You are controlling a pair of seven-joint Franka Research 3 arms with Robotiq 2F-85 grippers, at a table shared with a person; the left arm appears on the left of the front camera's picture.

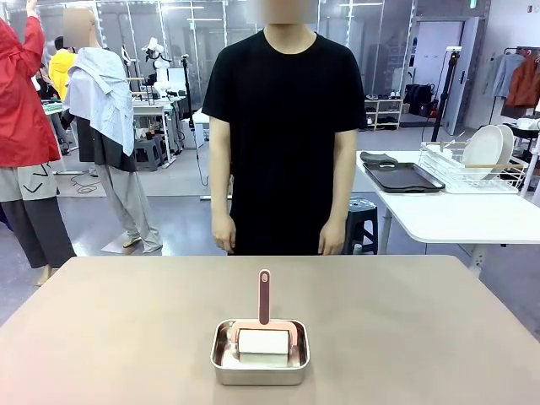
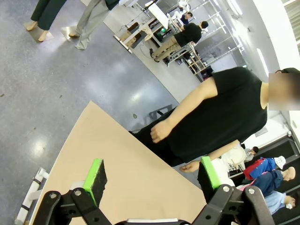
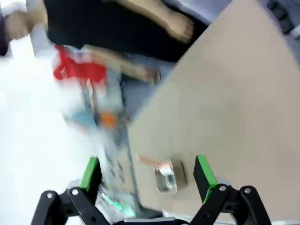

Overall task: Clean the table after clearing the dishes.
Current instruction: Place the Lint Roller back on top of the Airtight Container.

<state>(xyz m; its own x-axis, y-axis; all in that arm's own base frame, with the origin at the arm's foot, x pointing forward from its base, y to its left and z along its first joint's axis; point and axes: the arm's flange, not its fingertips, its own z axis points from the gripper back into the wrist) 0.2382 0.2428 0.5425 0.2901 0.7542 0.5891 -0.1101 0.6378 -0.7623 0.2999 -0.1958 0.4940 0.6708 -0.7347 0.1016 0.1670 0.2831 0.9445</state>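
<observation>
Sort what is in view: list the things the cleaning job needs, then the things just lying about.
For the job: the tan table; the pink-handled roller standing in the steel pan.

Just lying about: the dark tray and dish rack with plates on the white side table.

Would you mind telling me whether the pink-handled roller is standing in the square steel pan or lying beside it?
In the pan: the pink-handled roller sits inside the square steel pan on the tan table, white roll down, handle pointing up.
</observation>
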